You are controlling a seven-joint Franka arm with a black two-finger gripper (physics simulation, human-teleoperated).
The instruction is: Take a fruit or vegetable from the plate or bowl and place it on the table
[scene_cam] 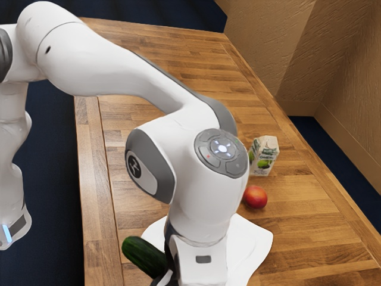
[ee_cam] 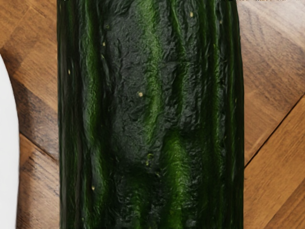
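Observation:
At the exterior view's bottom, my gripper (scene_cam: pixel 201 261) is at the white plate (scene_cam: pixel 253 241), its lower part cut off by the frame edge. A dark green cucumber (scene_cam: pixel 144 255) sticks out from behind the hand toward the exterior view's left, past the plate's rim. Whether it rests on something or hangs above the table cannot be told. Seen from the wrist, the cucumber (ee_cam: pixel 150 114) is very close under my hand and runs lengthwise through the picture, with wood on both sides and the plate (ee_cam: pixel 7 143) beside it, apart from it in that view.
A red, round fruit (scene_cam: pixel 256 196) sits on the wooden table (scene_cam: pixel 309 220) just beyond the plate. Behind it stands a small carton (scene_cam: pixel 264 156) with a green object partly hidden beside it. A wall rises past the table's far edge.

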